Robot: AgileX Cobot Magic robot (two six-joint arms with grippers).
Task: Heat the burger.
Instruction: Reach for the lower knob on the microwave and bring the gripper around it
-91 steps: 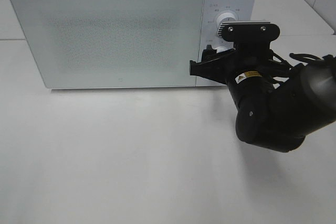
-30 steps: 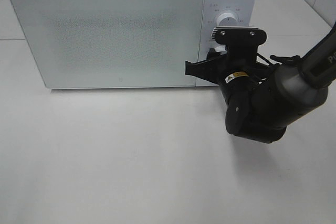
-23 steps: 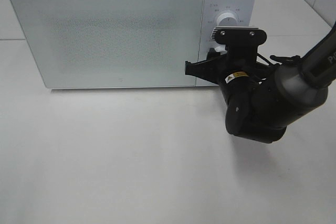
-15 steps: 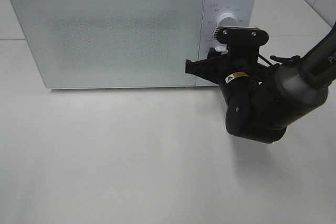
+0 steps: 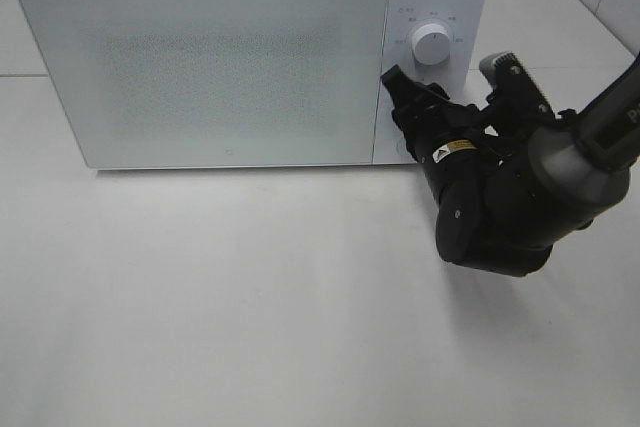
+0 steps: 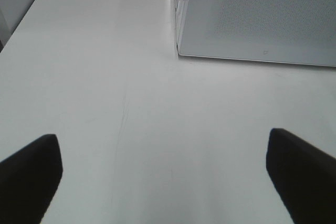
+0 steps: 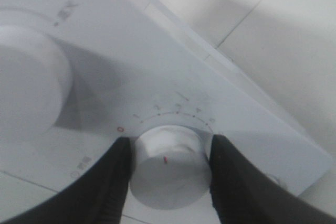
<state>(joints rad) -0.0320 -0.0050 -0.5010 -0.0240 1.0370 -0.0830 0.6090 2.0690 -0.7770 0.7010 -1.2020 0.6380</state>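
Observation:
The burger is out of view. The white microwave stands at the back of the table with its door closed. My right gripper is pressed against the control panel below the upper knob. In the right wrist view its two dark fingers sit against both sides of the lower knob, whose red mark points toward the number scale; my right gripper is shut on that knob. My left gripper hangs open over bare table, with nothing between its fingers.
The microwave's front corner shows in the left wrist view, with white table in front of it. The right arm's bulky black body stands in front of the control panel. A table seam runs behind the microwave.
My right wrist has rolled clockwise while on the lower knob; its camera mount swung from above the gripper to the right. The upper knob is now uncovered. The left arm has not moved.

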